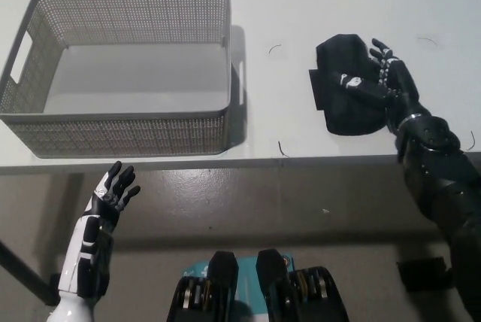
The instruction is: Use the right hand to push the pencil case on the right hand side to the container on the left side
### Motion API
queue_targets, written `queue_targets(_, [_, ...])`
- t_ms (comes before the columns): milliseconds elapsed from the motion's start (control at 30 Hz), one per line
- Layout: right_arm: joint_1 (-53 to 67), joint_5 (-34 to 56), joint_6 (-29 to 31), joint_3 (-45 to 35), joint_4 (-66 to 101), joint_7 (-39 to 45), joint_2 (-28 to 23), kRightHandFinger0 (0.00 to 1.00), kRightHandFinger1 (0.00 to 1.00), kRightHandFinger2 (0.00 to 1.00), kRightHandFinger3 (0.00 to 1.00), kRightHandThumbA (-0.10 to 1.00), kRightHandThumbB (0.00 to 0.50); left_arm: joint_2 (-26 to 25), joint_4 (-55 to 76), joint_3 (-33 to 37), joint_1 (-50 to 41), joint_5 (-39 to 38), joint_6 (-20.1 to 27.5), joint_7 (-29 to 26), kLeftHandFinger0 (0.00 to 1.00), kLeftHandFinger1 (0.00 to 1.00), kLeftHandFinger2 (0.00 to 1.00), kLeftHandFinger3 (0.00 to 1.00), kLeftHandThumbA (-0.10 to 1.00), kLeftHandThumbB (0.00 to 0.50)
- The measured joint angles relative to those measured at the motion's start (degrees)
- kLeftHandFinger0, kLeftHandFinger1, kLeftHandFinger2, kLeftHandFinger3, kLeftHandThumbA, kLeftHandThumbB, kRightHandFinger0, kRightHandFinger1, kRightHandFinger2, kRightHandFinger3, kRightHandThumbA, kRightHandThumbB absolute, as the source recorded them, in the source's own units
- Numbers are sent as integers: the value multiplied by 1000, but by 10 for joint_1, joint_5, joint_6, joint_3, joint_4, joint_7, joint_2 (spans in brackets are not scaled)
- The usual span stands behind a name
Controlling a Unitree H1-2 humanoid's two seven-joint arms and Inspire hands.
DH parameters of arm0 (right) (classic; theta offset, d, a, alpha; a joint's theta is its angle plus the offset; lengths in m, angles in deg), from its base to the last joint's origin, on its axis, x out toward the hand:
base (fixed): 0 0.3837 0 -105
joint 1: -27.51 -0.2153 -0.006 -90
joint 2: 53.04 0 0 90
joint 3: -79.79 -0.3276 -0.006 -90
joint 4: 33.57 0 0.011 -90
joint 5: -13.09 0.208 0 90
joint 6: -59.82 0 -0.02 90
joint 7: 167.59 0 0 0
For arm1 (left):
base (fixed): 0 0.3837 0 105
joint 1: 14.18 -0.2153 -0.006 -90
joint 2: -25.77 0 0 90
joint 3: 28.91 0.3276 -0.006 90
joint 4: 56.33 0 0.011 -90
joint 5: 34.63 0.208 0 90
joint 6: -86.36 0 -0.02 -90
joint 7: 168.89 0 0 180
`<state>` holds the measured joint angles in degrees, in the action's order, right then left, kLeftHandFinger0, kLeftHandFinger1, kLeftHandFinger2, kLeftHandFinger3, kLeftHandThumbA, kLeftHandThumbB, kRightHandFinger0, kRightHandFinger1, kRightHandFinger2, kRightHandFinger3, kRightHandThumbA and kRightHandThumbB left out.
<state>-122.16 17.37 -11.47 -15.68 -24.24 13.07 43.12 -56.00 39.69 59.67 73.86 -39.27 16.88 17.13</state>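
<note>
Fingers of right hand [382, 81] spread, flat on case [347, 85] from its 3 o'clock side. Case sits on table [301, 6], well apart from basket [120, 123] at 9 o'clock. Left hand [113, 190] open, resting below table edge.

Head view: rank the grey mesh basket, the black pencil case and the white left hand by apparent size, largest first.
1. Grey mesh basket, by far.
2. Black pencil case.
3. White left hand, smallest. It hangs below the table edge, away from the others, so its apparent size is unsure.
</note>
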Motion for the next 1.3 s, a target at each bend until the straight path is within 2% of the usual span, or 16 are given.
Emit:
queue_targets(67, [0, 0, 4, 0, 0, -1, 9, 1000, 1000, 1000, 1000, 1000, 222, 1, 1, 0, 0, -1, 0, 0, 1000, 1000, 1000, 1000, 1000, 129])
queue_targets(167, [0, 1, 10, 0, 1, -3, 26, 1000, 1000, 1000, 1000, 1000, 230, 3, 2, 0, 1, -1, 0, 0, 1000, 1000, 1000, 1000, 1000, 134])
queue_targets(200, [-1, 1, 12, -1, 1, -4, 33, 1000, 1000, 1000, 1000, 1000, 215, 3, 2, 0, 2, -1, 0, 0, 1000, 1000, 1000, 1000, 1000, 133])
queue_targets(400, [-3, 4, 22, -8, 3, -15, 76, 1000, 1000, 1000, 1000, 1000, 224, 3, 2, 0, 5, -1, 0, 0, 1000, 1000, 1000, 1000, 1000, 139])
queue_targets(567, [-4, 9, 26, -18, 4, -18, 104, 1000, 1000, 1000, 1000, 1000, 196, 3, 3, 0, 6, -1, 0, 0, 1000, 1000, 1000, 1000, 1000, 146])
queue_targets(767, [-7, 29, 28, -43, 7, -17, 146, 1000, 1000, 1000, 1000, 1000, 202, 3, 4, 0, 7, -1, 1, 0, 1000, 1000, 1000, 1000, 1000, 141])
queue_targets(933, [-10, 30, 31, -41, 11, -26, 157, 1000, 1000, 1000, 1000, 1000, 178, 3, 4, 0, 7, -1, 1, 0, 1000, 1000, 1000, 1000, 1000, 137])
queue_targets(1033, [-10, 29, 32, -35, 15, -33, 161, 1000, 1000, 1000, 1000, 1000, 193, 3, 4, 0, 8, -1, 1, 0, 1000, 1000, 1000, 1000, 1000, 137])
queue_targets(1200, [-9, 28, 32, -25, 23, -43, 169, 1000, 1000, 1000, 1000, 1000, 248, 2, 4, 0, 9, -1, 0, 0, 1000, 1000, 1000, 1000, 1000, 137])
queue_targets(1300, [-8, 25, 33, -17, 29, -47, 169, 1000, 1000, 1000, 1000, 1000, 225, 2, 4, 0, 10, -1, 1, 0, 1000, 1000, 1000, 1000, 1000, 144])
